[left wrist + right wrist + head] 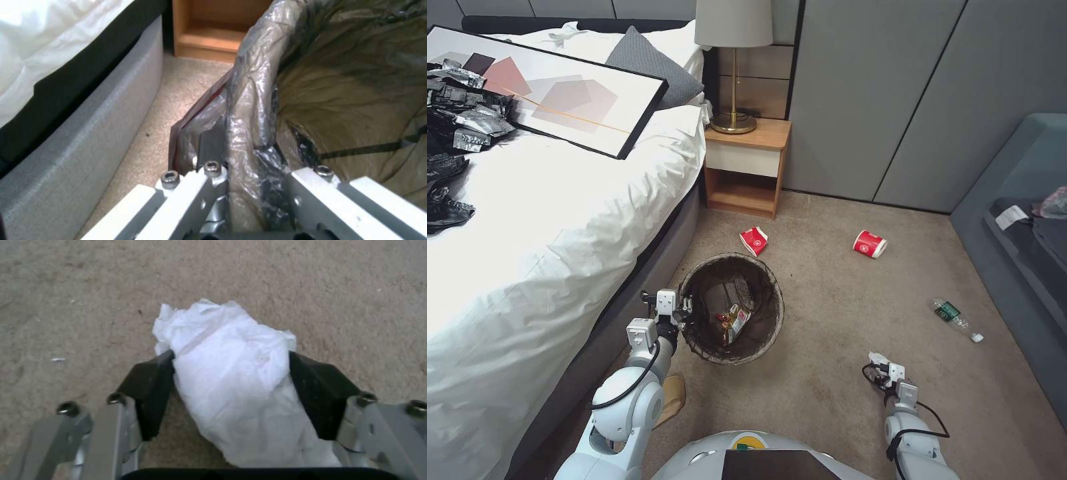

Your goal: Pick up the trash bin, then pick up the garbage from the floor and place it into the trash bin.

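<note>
On the carpet at near right, my right tool (231,390) pinches a crumpled white tissue (231,380). My left tool (684,310) clamps the rim of the round brown-lined trash bin (764,333), wrappers already inside; two red paper cups (870,243) and a clear bottle (957,319) remain.

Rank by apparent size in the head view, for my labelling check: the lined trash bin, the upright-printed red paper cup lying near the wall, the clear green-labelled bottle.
1. Round trash bin with dark liner, clearly largest.
2. Clear green-labelled plastic bottle and red-and-white paper cup: similar; unranked.
</note>
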`<state>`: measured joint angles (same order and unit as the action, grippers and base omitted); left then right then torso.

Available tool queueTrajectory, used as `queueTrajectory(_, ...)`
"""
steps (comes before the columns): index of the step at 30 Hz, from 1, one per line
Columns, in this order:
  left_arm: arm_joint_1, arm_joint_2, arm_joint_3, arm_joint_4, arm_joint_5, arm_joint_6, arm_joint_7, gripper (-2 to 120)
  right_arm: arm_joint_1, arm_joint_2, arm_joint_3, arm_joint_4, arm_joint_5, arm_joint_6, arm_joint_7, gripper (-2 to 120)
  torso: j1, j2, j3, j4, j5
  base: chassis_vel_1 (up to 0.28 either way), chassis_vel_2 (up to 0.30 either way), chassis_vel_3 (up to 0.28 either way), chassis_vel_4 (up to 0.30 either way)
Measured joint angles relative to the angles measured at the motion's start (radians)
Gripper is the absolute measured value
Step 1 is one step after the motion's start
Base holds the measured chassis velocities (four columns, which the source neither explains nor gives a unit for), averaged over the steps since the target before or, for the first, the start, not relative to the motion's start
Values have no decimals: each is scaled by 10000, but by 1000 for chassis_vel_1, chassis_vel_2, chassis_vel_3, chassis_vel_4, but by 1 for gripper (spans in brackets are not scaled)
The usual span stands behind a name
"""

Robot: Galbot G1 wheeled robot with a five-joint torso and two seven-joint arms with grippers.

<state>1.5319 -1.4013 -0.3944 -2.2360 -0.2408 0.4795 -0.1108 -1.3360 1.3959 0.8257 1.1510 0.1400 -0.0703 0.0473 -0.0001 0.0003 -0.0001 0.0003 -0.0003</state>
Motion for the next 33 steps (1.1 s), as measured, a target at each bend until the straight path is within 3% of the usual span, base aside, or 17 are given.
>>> queueTrajectory(7,-7,-3,3,-23,-13,0,0,0,-9,26,0,25,-40,19,-6,47,0,0,0,0,5,0,0,0,0)
queueTrajectory(12,-15,-12,7,-23,-20,-4,4,0,-9,23,10,9,-60,86,6,29,1,-2,1,2,11,0,0,0,0)
queueTrajectory(16,-18,-13,14,-20,-21,-4,4,0,-10,26,9,-31,-62,140,5,24,1,-2,1,4,11,0,0,0,0)
queueTrajectory(24,-16,-6,25,-16,-21,-4,8,0,-63,28,31,-43,-113,335,90,0,1,-3,3,-5,4,0,0,0,0)
queueTrajectory(33,-7,-7,39,-17,-12,-5,9,0,-262,23,36,508,-141,498,208,0,1,-4,4,-13,4,0,0,0,0)
